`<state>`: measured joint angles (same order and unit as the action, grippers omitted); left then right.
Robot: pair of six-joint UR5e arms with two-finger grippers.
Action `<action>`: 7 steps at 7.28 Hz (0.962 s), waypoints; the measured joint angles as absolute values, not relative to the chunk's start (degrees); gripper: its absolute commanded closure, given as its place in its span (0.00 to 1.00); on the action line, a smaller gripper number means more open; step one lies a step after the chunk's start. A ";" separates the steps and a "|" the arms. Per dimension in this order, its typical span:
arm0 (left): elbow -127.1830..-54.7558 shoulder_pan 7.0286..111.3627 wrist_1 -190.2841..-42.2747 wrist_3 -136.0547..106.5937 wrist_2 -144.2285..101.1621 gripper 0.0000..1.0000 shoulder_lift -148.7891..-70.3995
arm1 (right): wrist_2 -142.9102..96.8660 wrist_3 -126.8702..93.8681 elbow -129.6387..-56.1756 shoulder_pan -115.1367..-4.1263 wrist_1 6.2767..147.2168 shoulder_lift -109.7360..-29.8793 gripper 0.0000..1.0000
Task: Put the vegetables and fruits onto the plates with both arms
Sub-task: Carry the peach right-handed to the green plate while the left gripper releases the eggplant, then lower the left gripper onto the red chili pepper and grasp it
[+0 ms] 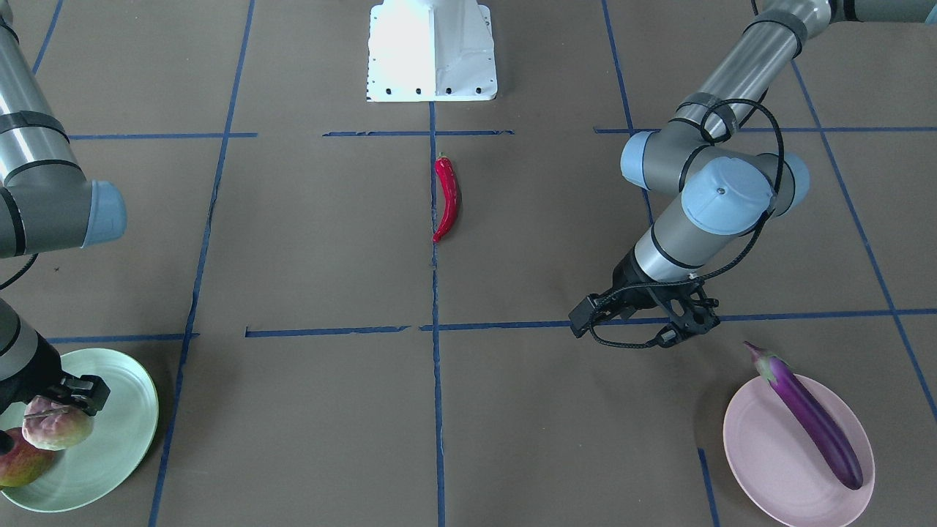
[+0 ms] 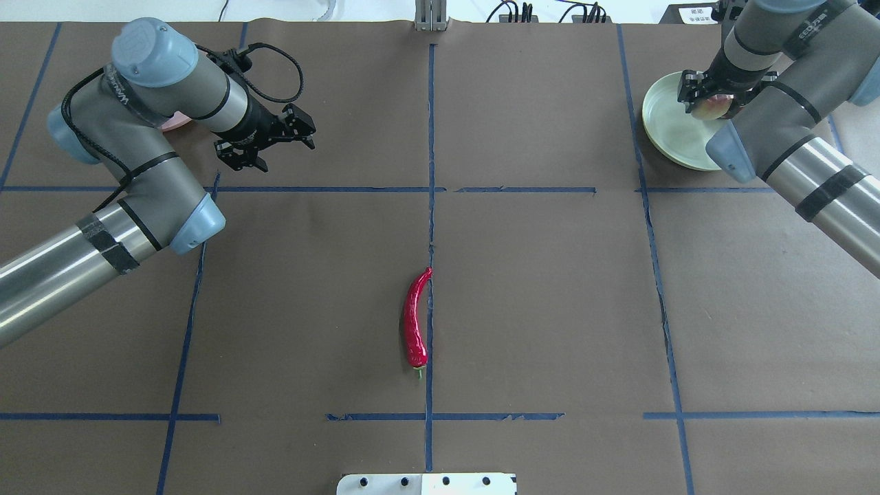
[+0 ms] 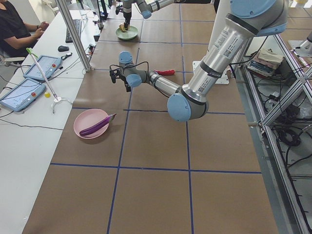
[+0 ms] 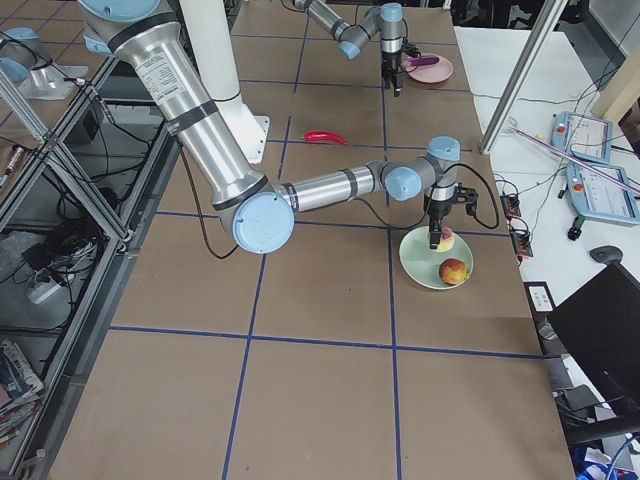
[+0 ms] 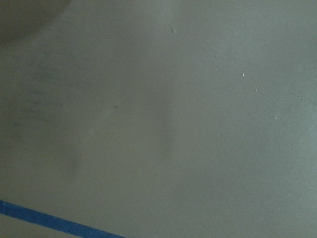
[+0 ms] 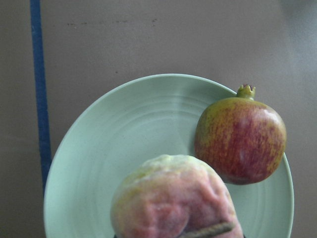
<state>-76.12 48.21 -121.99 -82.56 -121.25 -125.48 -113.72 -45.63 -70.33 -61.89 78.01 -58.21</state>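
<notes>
My right gripper (image 1: pixel 60 408) is shut on the pale pink-blushed fruit (image 1: pixel 55 433) and holds it low over the mint green plate (image 1: pixel 117 439). The dark-red fruit (image 6: pixel 240 139) lies on that plate beside it, and the pale fruit (image 6: pixel 173 198) fills the bottom of the right wrist view. The purple eggplant (image 1: pixel 809 417) lies across the pink plate (image 1: pixel 761 457). My left gripper (image 1: pixel 684 326) is open and empty above the table, a little away from the pink plate. The red chili pepper (image 1: pixel 446 197) lies on the centre tape line, far from both grippers.
The white base block (image 1: pixel 432 51) stands at the robot's side of the table. Blue tape lines (image 2: pixel 430 137) grid the brown table. Tablets and a seated person (image 3: pixel 19 29) are beyond the far table edge. The left wrist view shows only table and tape.
</notes>
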 measured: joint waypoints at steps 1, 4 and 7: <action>-77.77 46.31 -121.97 -82.61 -120.36 0.00 -125.66 | -113.63 -45.15 -69.96 -61.87 77.89 -58.35 0.00; -83.77 37.80 -121.00 -82.67 -114.16 0.00 -126.52 | -114.39 -40.35 -70.24 -64.07 77.89 -58.23 0.00; -85.07 32.53 -109.73 -74.78 -113.47 0.00 -131.56 | -119.66 -33.48 -70.39 -69.09 78.09 -58.31 0.00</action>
